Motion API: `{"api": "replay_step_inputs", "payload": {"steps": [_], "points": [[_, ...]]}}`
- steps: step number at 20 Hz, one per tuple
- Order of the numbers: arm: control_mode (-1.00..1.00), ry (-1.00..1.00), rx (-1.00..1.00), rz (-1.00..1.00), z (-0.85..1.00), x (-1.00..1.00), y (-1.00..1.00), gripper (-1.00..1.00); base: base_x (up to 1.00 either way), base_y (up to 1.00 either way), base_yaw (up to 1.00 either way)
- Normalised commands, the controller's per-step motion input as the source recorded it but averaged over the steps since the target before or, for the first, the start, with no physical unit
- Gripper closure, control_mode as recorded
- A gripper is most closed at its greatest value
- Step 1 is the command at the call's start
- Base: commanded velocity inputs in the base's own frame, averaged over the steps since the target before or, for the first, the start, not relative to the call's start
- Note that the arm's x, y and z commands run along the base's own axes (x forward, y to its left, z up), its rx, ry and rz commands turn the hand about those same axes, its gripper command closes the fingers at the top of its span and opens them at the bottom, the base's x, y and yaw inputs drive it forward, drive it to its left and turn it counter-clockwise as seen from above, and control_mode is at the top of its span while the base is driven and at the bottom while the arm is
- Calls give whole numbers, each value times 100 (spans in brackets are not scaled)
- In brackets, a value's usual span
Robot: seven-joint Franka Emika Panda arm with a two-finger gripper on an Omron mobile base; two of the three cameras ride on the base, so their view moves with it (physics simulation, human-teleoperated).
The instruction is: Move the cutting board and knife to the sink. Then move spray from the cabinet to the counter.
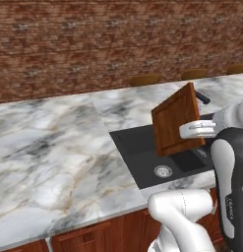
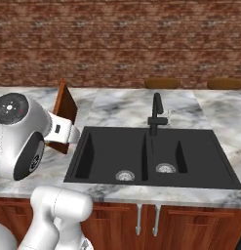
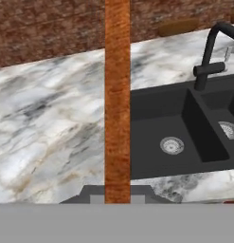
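Cutting board [image 1: 175, 121], flat grooved reddish wood, upright on edge, apparently clenched by claw [image 1: 192, 130], beside matte black sink [image 2: 117, 151].

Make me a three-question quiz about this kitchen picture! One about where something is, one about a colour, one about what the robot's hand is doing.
1. Where is the cutting board?
A. lifted in the air, up on its edge
B. flat on the floor
C. inside a cupboard

2. What colour is the sink?
A. white
B. black
C. green

3. What is the gripper doing?
A. hanging open, holding nothing
B. shut on the cutting board
C. pressing the faucet

Answers:
1 A, the board stands upright above the counter, beside the sink.
2 B, the basin is matte black.
3 B, the board rises straight from between the fingers in the hand view.
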Motion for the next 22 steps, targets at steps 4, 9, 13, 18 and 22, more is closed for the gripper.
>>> {"api": "replay_step_inputs", "payload": {"steps": [4, 9, 13, 18, 22], "points": [[-100, 38, -2, -27, 0, 28, -10, 100, 0, 0, 0], [-100, 22, -3, -14, 0, 19, -3, 100, 0, 0, 0], [-100, 1, 0, -1, -23, 3, -1, 100, 0, 0, 0], [-100, 0, 13, -7, -44, 0, -31, 100, 0, 0, 0], [-100, -3, 28, -11, -32, -2, -31, 100, 0, 0, 0]]}}
